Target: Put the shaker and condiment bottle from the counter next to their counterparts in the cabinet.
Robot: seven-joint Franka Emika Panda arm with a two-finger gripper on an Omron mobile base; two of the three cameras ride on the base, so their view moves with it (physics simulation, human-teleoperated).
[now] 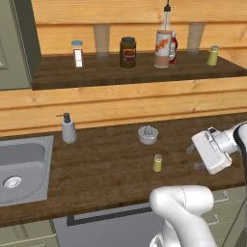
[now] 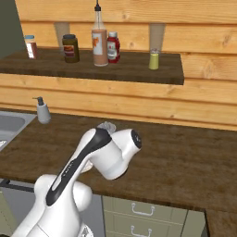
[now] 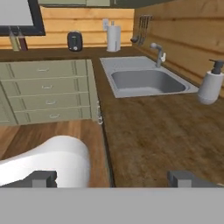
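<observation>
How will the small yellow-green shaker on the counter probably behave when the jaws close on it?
The shaker stands upright on the counter, narrow and taller than wide, so an off-centre push would probably tip it. Its round body suggests it would then roll. It looks small, so likely light and easily knocked.

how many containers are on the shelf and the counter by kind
shakers: 2, one on the counter, one on the shelf
sauce bottles: 2, the tall orange one and the red one
jars: 2, brown and white striped
soap dispenser: 1
total: 7
</observation>
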